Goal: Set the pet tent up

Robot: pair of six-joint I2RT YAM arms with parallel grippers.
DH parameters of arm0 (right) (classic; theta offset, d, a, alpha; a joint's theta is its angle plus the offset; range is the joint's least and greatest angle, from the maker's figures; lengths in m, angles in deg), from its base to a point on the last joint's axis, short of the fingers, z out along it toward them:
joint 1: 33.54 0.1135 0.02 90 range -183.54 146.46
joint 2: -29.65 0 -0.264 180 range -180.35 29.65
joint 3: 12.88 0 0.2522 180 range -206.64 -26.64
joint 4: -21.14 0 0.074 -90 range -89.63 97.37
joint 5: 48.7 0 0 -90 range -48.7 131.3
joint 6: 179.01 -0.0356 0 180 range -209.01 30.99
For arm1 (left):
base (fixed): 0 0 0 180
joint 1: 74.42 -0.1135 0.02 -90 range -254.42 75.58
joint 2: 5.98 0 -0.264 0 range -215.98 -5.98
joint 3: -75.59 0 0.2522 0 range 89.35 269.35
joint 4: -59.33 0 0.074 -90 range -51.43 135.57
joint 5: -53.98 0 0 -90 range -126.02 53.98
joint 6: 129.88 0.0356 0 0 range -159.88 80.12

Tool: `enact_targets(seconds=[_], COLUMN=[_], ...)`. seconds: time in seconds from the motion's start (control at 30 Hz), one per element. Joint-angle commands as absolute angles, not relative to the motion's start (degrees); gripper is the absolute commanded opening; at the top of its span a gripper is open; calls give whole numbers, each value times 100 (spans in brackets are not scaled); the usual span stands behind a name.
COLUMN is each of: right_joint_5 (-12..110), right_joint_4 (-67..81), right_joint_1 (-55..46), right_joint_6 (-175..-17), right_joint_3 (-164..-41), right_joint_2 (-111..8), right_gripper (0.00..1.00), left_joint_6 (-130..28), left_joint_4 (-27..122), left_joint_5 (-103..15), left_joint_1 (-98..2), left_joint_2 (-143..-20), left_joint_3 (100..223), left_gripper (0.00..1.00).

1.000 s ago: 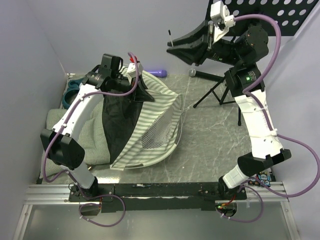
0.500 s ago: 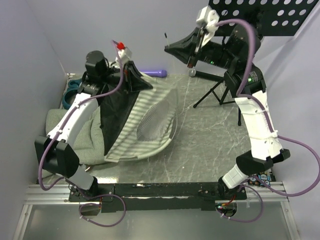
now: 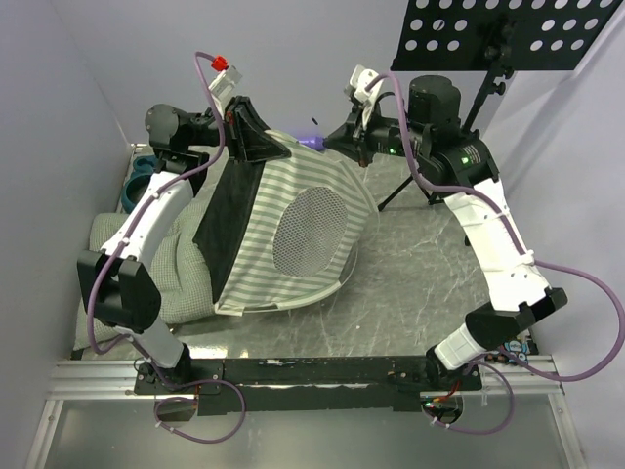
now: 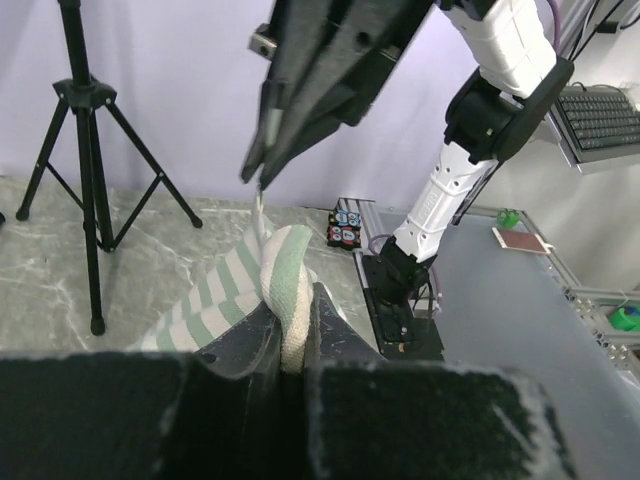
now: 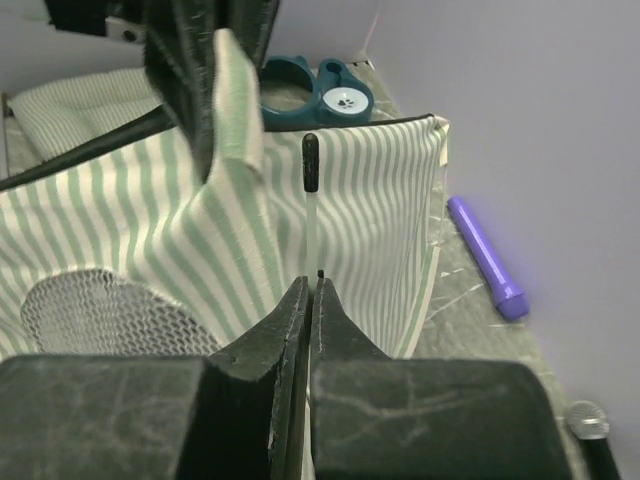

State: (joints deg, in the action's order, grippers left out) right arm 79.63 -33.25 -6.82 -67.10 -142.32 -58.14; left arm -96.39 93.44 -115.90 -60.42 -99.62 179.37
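— Item: pet tent [image 3: 293,234]. Location?
— Mid-desk [image 3: 420,264]: far edge lifted, near hem resting, long axis far-to-near, mesh facing up
— Hands?
— Left hand [image 4: 290,345] clamped on the striped ridge; right hand [image 5: 308,290], just rightward, pinching the pole [image 5: 311,200], which points upward

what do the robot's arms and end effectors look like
The left arm and right arm have white shells with black joints; a purple cable loops along each. The left end effector and right end effector are black, tapering two-finger wedges. A green light glows on the right arm.
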Motion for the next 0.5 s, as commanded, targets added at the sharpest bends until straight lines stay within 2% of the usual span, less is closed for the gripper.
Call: enact_targets(seconds=[0.0, 0.2, 0.47], right_joint_5=[7628, 7725, 7663], right_joint_4=[-4552, -5774, -6407], right_joint_1=[-727, -551, -428], right_joint_6=[-6055, -5518, -5184], right_joint_3=[-13897, -14581, -15056], right_joint_2=[-5569, -6131, -6553], right_gripper=[0, 0, 0], left_joint_6=[-9877, -10140, -10175], left_joint_4=[9753, 10102, 10190], left_joint_5=[-11204, -11143, -11125], left_joint_1=[-6282, -6273, -6273], left_joint_2=[-9729, -9808, -9791], left_joint_3=[18444, 18515, 18620], left_gripper=[1, 1, 1])
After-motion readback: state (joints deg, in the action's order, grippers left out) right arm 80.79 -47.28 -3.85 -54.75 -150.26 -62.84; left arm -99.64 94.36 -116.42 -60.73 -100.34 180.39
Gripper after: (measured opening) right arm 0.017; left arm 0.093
